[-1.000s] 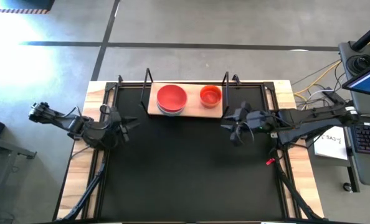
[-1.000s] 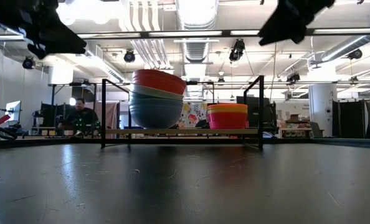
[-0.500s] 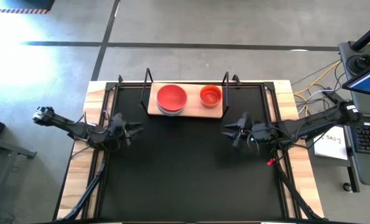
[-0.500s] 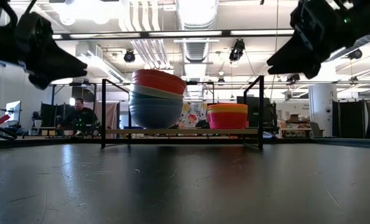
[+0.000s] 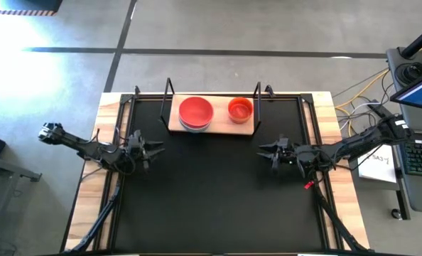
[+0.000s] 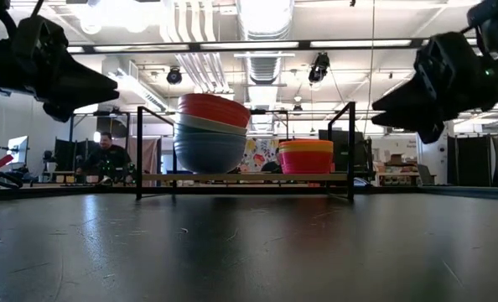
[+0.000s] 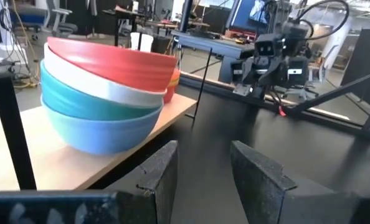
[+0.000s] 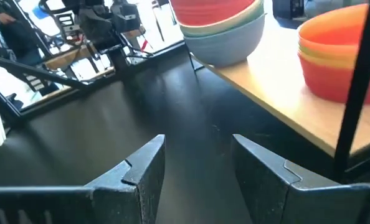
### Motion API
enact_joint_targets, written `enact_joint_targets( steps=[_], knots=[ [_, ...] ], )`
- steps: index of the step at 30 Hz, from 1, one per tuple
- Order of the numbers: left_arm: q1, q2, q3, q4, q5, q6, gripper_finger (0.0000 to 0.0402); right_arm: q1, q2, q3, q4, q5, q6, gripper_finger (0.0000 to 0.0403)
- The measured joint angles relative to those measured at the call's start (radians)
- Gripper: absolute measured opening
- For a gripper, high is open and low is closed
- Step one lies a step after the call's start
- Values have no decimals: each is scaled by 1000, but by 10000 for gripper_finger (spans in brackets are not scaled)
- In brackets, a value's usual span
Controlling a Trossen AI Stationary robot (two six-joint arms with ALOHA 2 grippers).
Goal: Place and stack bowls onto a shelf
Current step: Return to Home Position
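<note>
Two stacks of bowls stand on the wooden shelf [image 5: 211, 126] at the table's far side. The larger stack [image 5: 195, 113] has a red bowl on top, then white, teal and pale blue [image 7: 101, 87]. The smaller stack [image 5: 240, 109] is orange over yellow and red [image 6: 306, 157]. My left gripper [image 5: 160, 147] hovers open above the black mat, left of the shelf. My right gripper [image 5: 261, 150] hovers open on the mat's right side, near the shelf's right end. Both hold nothing.
A large black mat [image 5: 211, 192] covers the table between the arms. Black wire uprights [image 5: 170, 96] stand at both shelf ends. A person [image 6: 106, 158] sits in the room beyond the table. A desk with a keyboard [image 5: 418, 153] stands right of the table.
Both arms have drawn back from the shelf and come lower. My right gripper has moved toward the table's near right side, my left gripper slightly toward the near edge and inward. The bowl stacks have kept still.
</note>
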Motion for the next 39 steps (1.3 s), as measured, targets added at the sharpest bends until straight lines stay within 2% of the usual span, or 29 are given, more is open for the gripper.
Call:
enact_joint_targets(
  steps=[5,13,28,39],
  knots=[
    [0,0,16,1,-2,19,130,0,-1,-48,33,-1,35,171],
    [0,12,17,0,-2,14,130,0,0,-49,-33,-3,25,171],
    [0,36,17,-1,-4,11,130,0,-18,-49,-55,-4,17,171],
    [0,-134,-6,-2,-5,11,130,-1,-197,-50,-76,-3,17,171]
  ],
)
